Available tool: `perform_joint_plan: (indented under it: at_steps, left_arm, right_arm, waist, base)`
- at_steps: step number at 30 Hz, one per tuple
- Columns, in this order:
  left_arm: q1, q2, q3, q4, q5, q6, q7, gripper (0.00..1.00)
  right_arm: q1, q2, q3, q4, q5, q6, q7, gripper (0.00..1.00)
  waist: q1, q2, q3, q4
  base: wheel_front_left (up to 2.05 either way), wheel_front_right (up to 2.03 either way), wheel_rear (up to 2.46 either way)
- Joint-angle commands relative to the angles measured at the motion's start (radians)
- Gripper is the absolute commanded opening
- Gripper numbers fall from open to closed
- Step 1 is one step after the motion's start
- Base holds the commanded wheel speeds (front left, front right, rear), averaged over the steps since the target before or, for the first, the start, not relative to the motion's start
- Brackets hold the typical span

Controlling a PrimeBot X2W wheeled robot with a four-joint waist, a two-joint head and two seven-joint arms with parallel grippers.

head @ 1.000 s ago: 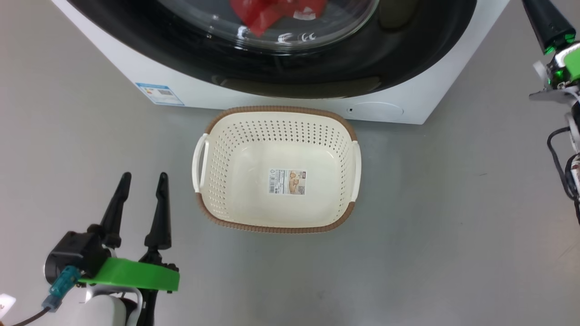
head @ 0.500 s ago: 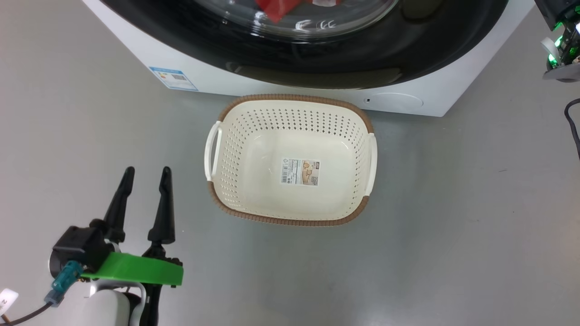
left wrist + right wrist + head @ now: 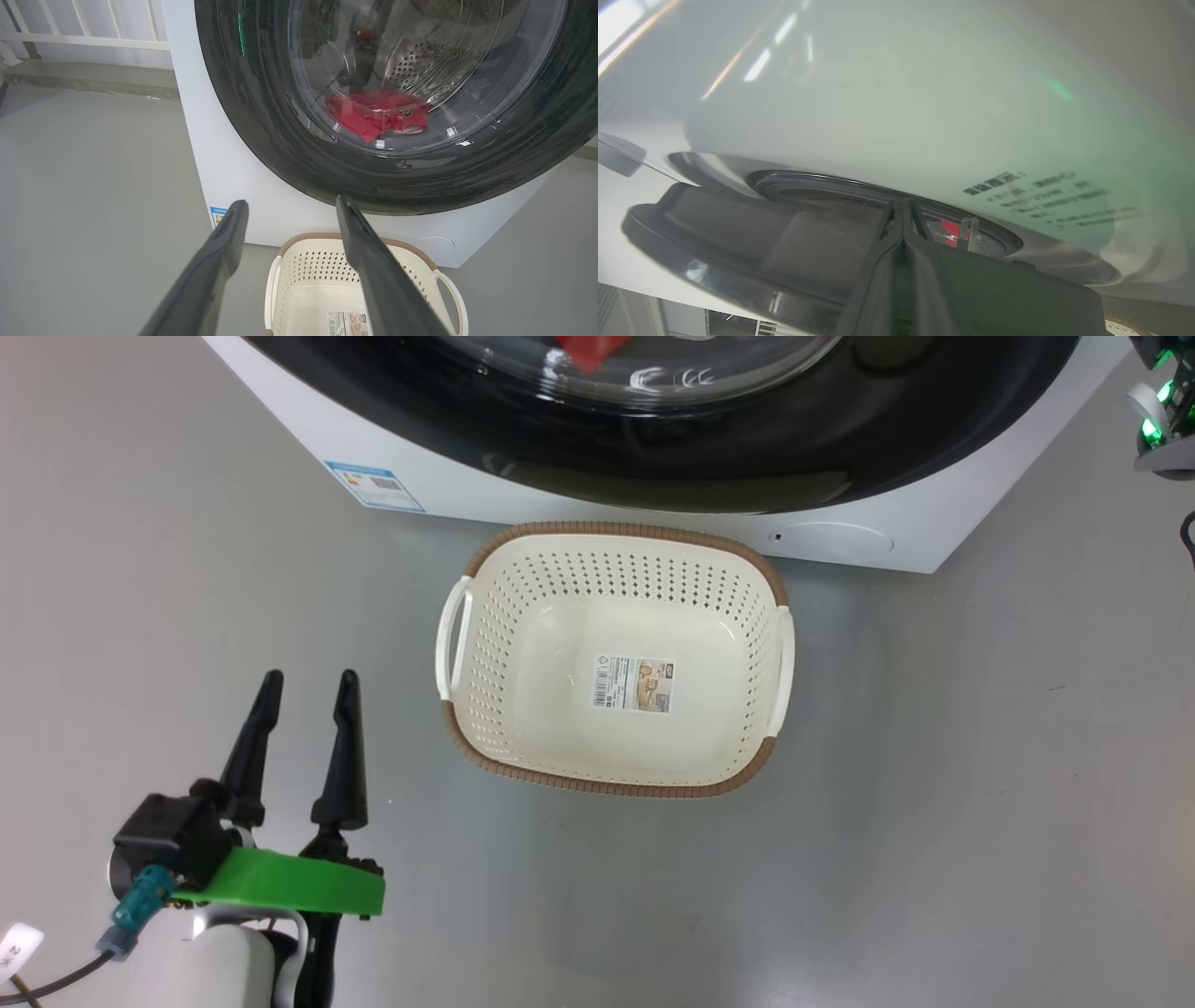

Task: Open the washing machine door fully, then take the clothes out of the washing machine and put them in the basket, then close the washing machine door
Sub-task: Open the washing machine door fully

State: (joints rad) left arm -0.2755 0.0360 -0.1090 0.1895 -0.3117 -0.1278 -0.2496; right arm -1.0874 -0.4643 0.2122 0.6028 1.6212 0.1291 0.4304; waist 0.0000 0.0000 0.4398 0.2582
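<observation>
Pressed tight together, the right gripper (image 3: 903,205) has its two dark fingers set tip-first at the edge of the washing machine door (image 3: 752,242), where the black rim meets the white front of the washing machine (image 3: 887,102). A sliver of red shows in the narrow gap just past the tips; whether the door is ajar cannot be told. Dark print on the white panel (image 3: 1041,196) beside them is too blurred to read.

Left gripper (image 3: 310,686): fingers spread wide, holding nothing, high over the grey floor (image 3: 934,821), well to the left of the basket (image 3: 485,616).

Light is reflected on the door glass. A blue sticker (image 3: 374,486) sits on the machine's lower front, its text too small to read. The basket stands upright and open, just before the machine, long axis running left to right, a handle at each end. A paper label (image 3: 634,684) with a barcode lies on its bottom.

The clothes (image 3: 378,114) lie red at the bottom of the drum, behind the glass.
</observation>
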Motion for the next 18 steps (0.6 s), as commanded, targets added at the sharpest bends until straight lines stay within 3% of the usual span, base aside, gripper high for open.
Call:
perform_joint_plan:
  at_steps: [1,18]
  left_arm:
    - [-0.012,0.022,0.03,-0.017,-0.008,-0.003,-0.012,1.0]
    - [0.009,0.016,0.043,-0.005,-0.003,-0.003,-0.012,1.0]
  right_arm:
    - [-0.017,0.009,0.007,-0.02,-0.009,0.002,0.006,0.0]
    - [0.019,0.026,0.041,-0.003,-0.015,0.002,0.079,0.0]
  waist:
    - [0.0,0.0,0.001,0.003]
    - [0.0,0.0,-0.048,0.003]
  base:
    - [0.0,0.0,0.0]
    - [0.0,0.0,0.0]
